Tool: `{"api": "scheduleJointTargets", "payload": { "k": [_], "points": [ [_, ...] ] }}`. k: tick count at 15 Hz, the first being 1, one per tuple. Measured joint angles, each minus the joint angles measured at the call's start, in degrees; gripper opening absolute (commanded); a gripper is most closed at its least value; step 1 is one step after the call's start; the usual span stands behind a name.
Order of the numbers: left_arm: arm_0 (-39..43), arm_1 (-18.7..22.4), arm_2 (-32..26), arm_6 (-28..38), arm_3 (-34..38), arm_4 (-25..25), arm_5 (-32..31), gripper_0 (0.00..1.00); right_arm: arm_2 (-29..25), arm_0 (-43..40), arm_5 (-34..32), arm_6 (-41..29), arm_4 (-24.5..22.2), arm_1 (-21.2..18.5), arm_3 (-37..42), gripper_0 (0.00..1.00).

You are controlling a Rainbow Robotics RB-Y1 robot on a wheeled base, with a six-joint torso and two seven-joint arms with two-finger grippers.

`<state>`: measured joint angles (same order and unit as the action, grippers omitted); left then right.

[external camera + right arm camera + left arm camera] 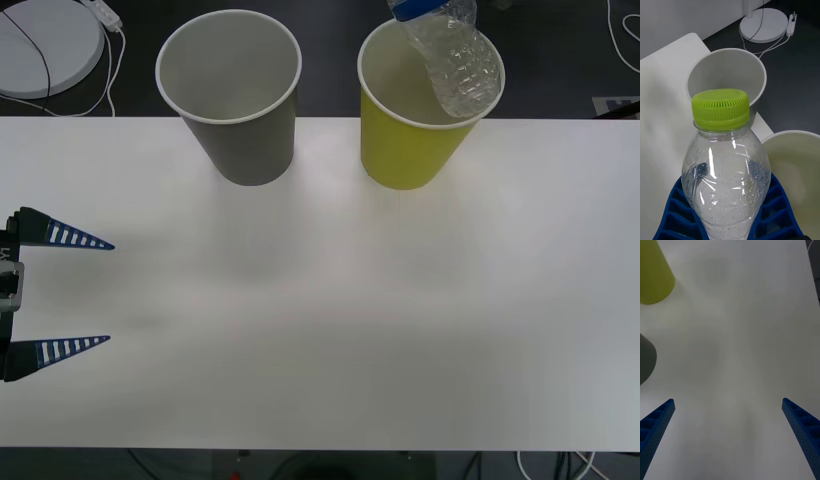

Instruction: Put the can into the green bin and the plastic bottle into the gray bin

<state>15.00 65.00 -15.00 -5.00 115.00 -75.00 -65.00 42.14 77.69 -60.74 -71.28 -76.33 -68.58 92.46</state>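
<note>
My right gripper (728, 219) is shut on the plastic bottle (726, 180), clear and ribbed with a lime-green cap (720, 108). In the front view the bottle (462, 62) hangs tilted in the air, its base over the far right rim of the green bin (412, 150). A blue bit of the right gripper (410, 10) shows at the top edge. The gray bin (245, 140) stands upright to the left of the green one, with nothing showing inside. The gray bin (726, 73) lies beyond the cap, and the green bin (797, 165) sits beside the bottle. My left gripper (105, 292) rests open over the table's left edge. The can is out of view.
The white table (330, 330) stretches bare in front of both cups. Behind its far edge is dark floor with a white round base (45, 45) and cables at the back left. The left wrist view has the bases of the green bin (655, 277) and gray bin (645, 358).
</note>
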Motion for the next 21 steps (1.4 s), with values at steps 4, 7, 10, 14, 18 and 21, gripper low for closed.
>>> {"api": "scheduleJointTargets", "payload": {
  "k": [4, 7, 10, 14, 18, 21],
  "points": [
    [0.00, 0.00, 0.00, 0.00, 0.00, 0.00, 0.00, 1.00, 10.03, 11.57, 0.00, 0.00, -0.23, 8.08, -12.46, 0.00],
    [0.00, 0.00, 0.00, 0.00, 0.00, 0.00, 0.00, 1.00, 16.20, 18.31, 0.00, -0.12, -0.17, 14.33, -21.68, 0.00],
    [0.00, 0.00, 0.00, 0.00, 0.00, 0.00, 0.00, 1.00, 20.12, 23.04, 0.03, -0.11, -0.13, 20.93, -30.64, 0.00],
    [0.00, 0.00, 0.00, 0.00, 0.00, 0.00, 0.00, 1.00, 24.76, 27.80, 0.01, -0.18, -0.16, 29.29, -41.73, 0.00],
    [0.00, 0.00, 0.00, 0.00, 0.00, 0.00, 0.00, 1.00, 27.91, 31.24, 0.01, -0.17, -0.13, 37.24, -52.24, 0.00],
    [0.00, 0.00, 0.00, 0.00, 0.00, 0.00, 0.00, 1.00, 28.98, 33.01, 0.01, -1.89, -0.25, 42.06, -57.89, 0.00]
  ]
}}
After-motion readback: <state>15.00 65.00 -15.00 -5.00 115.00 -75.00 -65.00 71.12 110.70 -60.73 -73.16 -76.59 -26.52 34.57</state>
